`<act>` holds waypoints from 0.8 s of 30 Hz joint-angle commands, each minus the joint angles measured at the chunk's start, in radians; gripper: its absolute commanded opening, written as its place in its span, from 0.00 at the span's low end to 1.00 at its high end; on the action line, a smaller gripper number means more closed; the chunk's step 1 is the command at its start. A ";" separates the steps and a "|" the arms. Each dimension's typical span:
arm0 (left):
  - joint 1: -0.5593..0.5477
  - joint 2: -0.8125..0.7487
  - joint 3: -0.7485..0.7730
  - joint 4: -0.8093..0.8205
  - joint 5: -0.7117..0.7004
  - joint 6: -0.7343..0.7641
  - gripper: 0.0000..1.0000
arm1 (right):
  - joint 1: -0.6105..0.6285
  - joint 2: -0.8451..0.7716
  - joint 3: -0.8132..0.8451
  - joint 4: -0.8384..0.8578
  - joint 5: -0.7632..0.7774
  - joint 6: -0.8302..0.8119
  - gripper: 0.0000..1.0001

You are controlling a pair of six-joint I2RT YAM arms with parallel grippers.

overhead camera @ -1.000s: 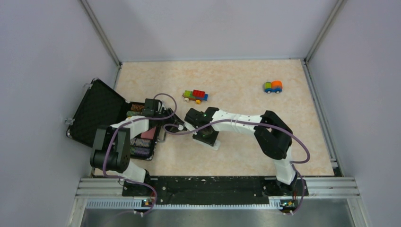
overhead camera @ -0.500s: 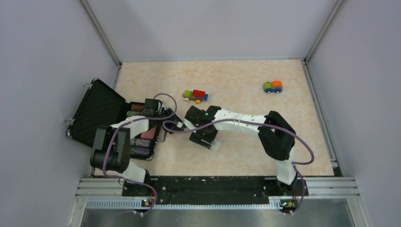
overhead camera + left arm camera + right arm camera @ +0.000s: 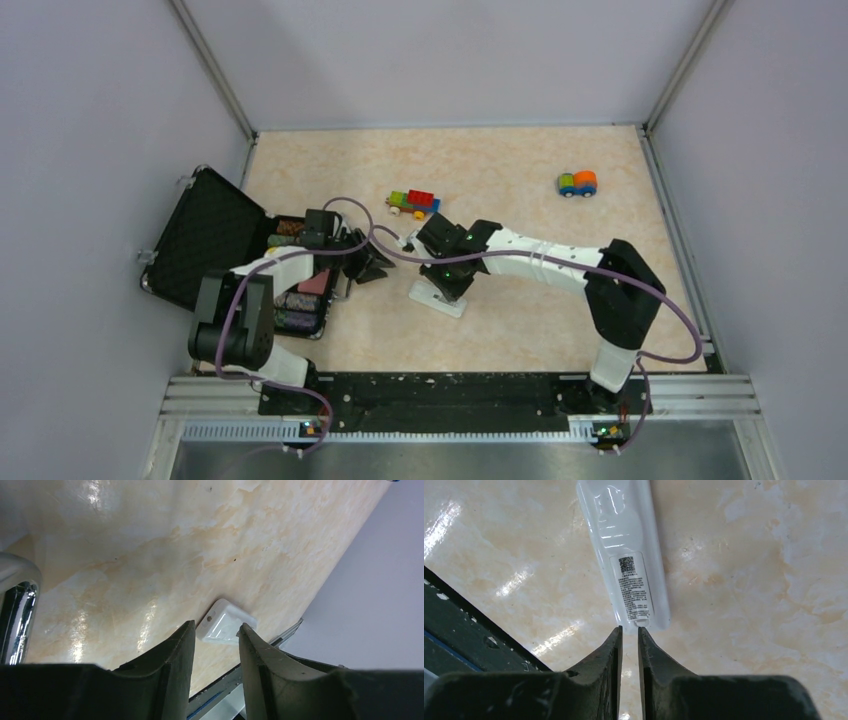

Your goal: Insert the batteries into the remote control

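The white remote control (image 3: 438, 298) lies on the table with its back up, its printed label showing in the right wrist view (image 3: 624, 555). My right gripper (image 3: 447, 283) hovers at the remote's near end. Its tips (image 3: 629, 628) are almost together with nothing between them, right at the remote's near end in that view. My left gripper (image 3: 378, 268) is to the left of the remote, open and empty (image 3: 216, 625). The remote's end (image 3: 225, 625) shows beyond its tips. The batteries are out of view.
An open black case (image 3: 210, 240) with striped chips (image 3: 295, 300) lies at the left, and its chrome handle (image 3: 20, 595) is close to my left gripper. A brick car (image 3: 413, 203) sits just behind the grippers. A small orange-blue toy car (image 3: 577, 183) is at the far right.
My right arm swung right and lifted and turned its gripper above the remote, uncovering more of it. My left gripper stayed in nearly the same place.
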 commanded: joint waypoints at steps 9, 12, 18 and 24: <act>0.006 -0.052 -0.026 -0.007 -0.019 0.017 0.42 | 0.005 0.042 -0.026 0.110 0.023 0.059 0.08; 0.006 -0.052 -0.026 -0.007 -0.019 0.017 0.43 | 0.004 0.050 -0.037 0.117 0.024 0.062 0.07; 0.006 -0.044 -0.020 -0.008 -0.017 0.017 0.43 | 0.004 0.071 -0.078 0.128 0.028 0.071 0.05; 0.005 -0.044 -0.021 -0.008 -0.016 0.017 0.43 | 0.004 0.081 -0.120 0.147 0.036 0.080 0.04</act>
